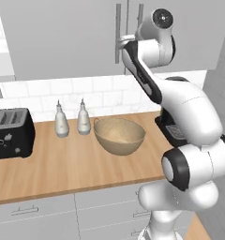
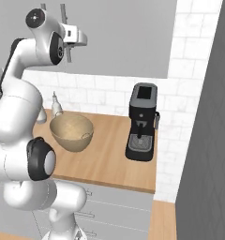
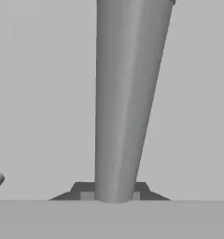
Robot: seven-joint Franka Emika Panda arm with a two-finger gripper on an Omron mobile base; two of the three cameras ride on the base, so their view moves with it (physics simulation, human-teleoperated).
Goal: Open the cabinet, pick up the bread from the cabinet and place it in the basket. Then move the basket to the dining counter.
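Two closed doors still hide the bread. On the worktop's middle sits the basket; above, the gripper pinches the cabinet's bar handle. Pull squarely outward, following the hinge arc.

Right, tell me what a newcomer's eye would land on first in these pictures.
First, the white arm reaching up to the closed cabinet, its end effector set around a vertical bar handle, fingertips on either side of it. Next, the wide tan basket in the middle of the wooden worktop. A black toaster stands at the worktop's left end and a black coffee machine to the basket's right.
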